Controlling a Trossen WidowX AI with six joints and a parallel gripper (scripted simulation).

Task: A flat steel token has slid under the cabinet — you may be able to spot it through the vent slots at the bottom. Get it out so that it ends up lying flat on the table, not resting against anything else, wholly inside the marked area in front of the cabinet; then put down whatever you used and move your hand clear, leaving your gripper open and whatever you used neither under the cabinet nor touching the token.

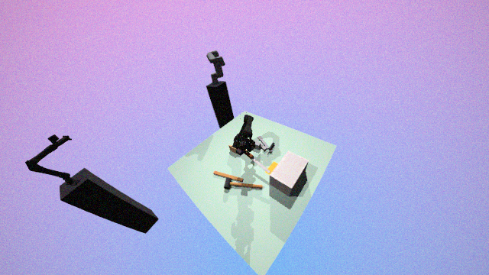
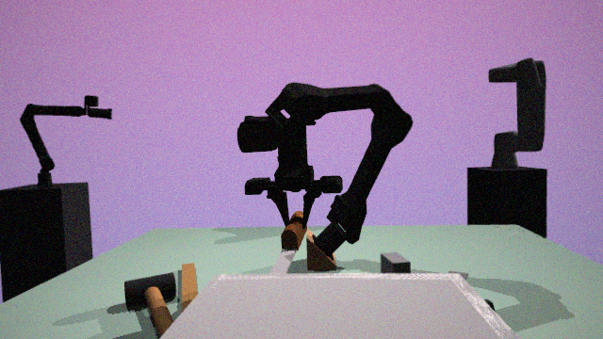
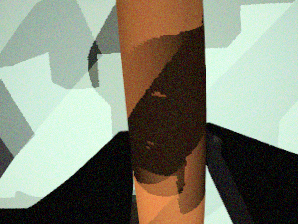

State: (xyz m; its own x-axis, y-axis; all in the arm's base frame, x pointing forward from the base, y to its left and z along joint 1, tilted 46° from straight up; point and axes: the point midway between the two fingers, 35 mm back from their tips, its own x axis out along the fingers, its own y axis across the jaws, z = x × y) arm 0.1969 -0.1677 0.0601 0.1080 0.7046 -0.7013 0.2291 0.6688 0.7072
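Observation:
My gripper (image 2: pixel 296 222) (image 3: pixel 165 136) is shut on the brown wooden handle (image 1: pixel 248 154) (image 2: pixel 293 235) (image 3: pixel 162 25) of a tool with a long, thin grey blade (image 1: pixel 261 165) (image 2: pixel 284 263). The handle is held above the table, and the blade slants toward the cabinet (image 1: pixel 289 168) (image 2: pixel 339 306). In the top view its far end appears at the edge of the yellow marked area (image 1: pixel 273 166), close to the cabinet's corner; whether it touches the table or cabinet cannot be told. The token and the vent slots are not visible in any view.
A black-headed mallet (image 1: pixel 228 183) (image 2: pixel 150 292) and a wooden bar (image 1: pixel 225 175) (image 2: pixel 188 282) lie to one side of the blade. A grey item with a dark hooked end (image 1: pixel 263 143) lies on the other side. A brown wedge-shaped piece (image 2: pixel 317 258) is near the arm's base. Two other arms stand on black pedestals.

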